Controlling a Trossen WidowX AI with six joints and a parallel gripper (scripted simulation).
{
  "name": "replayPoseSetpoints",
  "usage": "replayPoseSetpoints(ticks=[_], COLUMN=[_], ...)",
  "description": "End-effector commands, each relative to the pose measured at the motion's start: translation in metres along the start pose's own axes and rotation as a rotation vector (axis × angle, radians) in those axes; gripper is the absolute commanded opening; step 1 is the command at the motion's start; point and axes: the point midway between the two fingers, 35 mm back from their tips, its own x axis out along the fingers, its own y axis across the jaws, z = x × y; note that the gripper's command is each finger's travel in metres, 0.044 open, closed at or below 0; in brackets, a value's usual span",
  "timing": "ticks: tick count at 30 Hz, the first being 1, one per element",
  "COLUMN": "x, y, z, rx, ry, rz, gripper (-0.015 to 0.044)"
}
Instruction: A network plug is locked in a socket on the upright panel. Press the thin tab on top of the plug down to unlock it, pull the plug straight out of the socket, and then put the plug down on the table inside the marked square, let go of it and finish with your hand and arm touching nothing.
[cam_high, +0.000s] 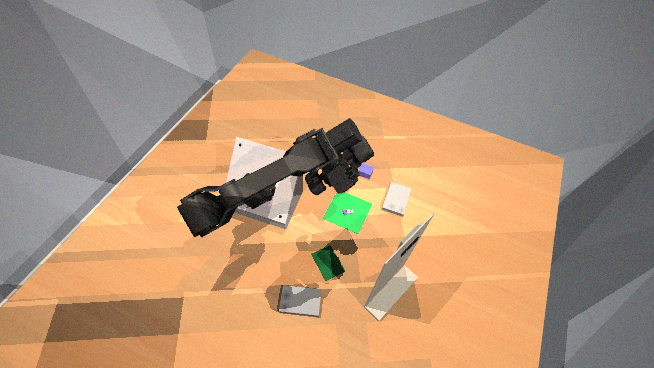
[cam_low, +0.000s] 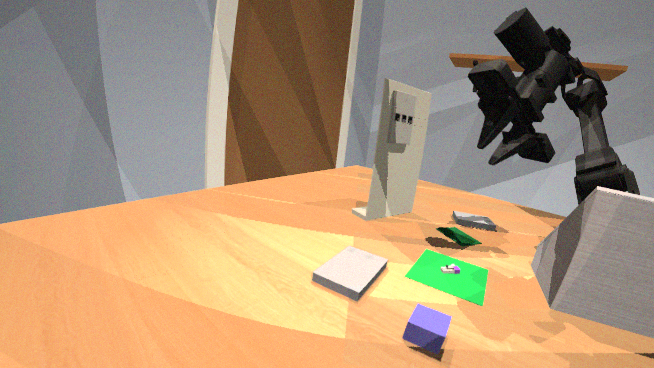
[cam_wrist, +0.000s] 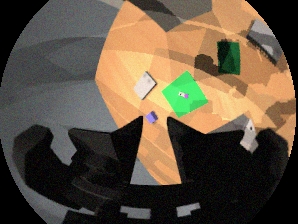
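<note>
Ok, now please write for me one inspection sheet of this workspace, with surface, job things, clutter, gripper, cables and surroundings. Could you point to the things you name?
Surface: wooden table (cam_high: 480, 200) (cam_low: 150, 280), patches of light and shadow.
Plug (cam_high: 348, 212) (cam_low: 450, 269) (cam_wrist: 183, 94): out of the panel, lying inside the bright green square (cam_high: 345, 225) (cam_low: 470, 290) (cam_wrist: 185, 107).
Upright panel (cam_high: 395, 265) (cam_low: 405, 175): standing, three dark openings visible.
Clutter: purple block (cam_high: 366, 171) (cam_low: 427, 327) (cam_wrist: 152, 117), two flat grey boxes, dark green piece (cam_high: 322, 255) (cam_low: 459, 236) (cam_wrist: 229, 57).
Gripper (cam_low: 485, 155) (cam_wrist: 154, 119): raised, fingers apart, nothing between them, touching nothing.
Cables: nothing seen.
Surroundings: grey walls, brown door (cam_low: 290, 90), wooden shelf (cam_low: 610, 71).
</note>
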Motion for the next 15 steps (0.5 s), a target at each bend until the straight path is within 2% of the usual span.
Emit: replayPoseSetpoints(ticks=[1,9,15], x=[-0.013,-0.032,-0.032], y=[0.006,0.014,0.014], z=[0.001,0.000,0.000], rx=[0.004,0.003,0.003], ry=[-0.006,-0.013,-0.013], rz=[-0.003,-0.004,-0.004], gripper=[0.0156,0.0156,0.0314])
